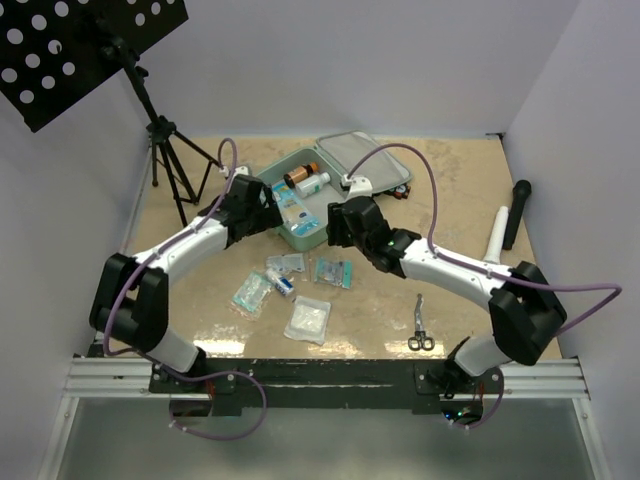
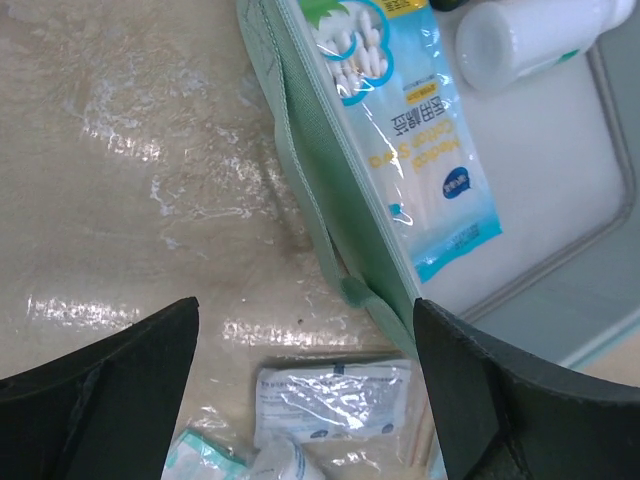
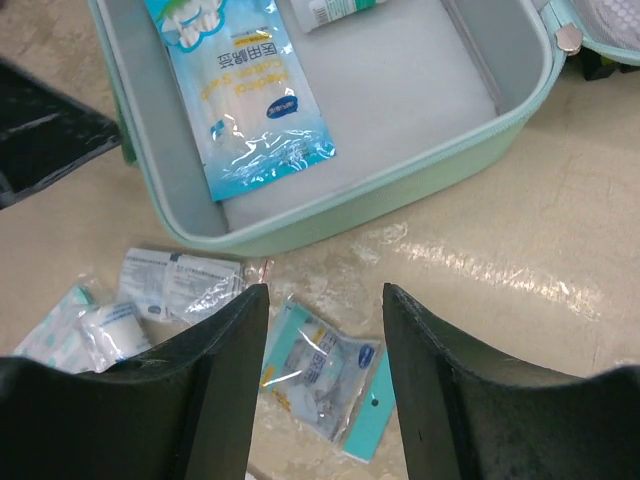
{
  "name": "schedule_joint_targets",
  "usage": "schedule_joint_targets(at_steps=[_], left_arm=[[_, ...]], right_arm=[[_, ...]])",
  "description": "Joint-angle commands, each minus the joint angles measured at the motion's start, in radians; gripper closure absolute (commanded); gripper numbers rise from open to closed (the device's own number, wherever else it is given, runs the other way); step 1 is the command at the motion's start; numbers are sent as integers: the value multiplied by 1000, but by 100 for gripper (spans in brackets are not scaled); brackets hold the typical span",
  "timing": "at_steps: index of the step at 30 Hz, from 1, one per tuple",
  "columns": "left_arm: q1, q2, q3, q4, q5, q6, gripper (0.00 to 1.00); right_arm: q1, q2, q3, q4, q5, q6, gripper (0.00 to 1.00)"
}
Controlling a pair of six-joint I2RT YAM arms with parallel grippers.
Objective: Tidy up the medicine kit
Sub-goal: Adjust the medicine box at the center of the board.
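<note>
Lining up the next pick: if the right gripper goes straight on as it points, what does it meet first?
Probably the near wall of the medicine kit, seen just past its fingertips; depth is unclear.

top external: high, behind both arms (image 1: 440,265), looks down & fwd over whole table (image 1: 470,180); wide, far.
left wrist: close-up, faces down at medicine kit (image 2: 350,230) left wall + tabletop beside it.
right wrist: close-up, faces down at kit's near corner.
shared: all 3 show kit w/ blue swab packet (image 3: 245,90); both wrists catch loose sachets (image 2: 330,400).
</note>
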Motion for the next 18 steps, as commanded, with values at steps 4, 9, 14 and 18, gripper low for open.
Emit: schedule_joint_targets(at_steps=[4, 9, 14, 18], left_arm=[[-7, 107, 149, -3, -68, 36, 8], [-13, 163, 200, -26, -83, 73, 14], [-23, 216, 206, -53, -108, 107, 20], [-32, 257, 228, -76, -108, 130, 29]], right_arm=[[12, -160, -102, 92, -77, 49, 47], [14, -193, -137, 77, -77, 37, 47], [14, -224, -172, 82, -91, 32, 47], [14, -241, -188, 83, -94, 28, 47]])
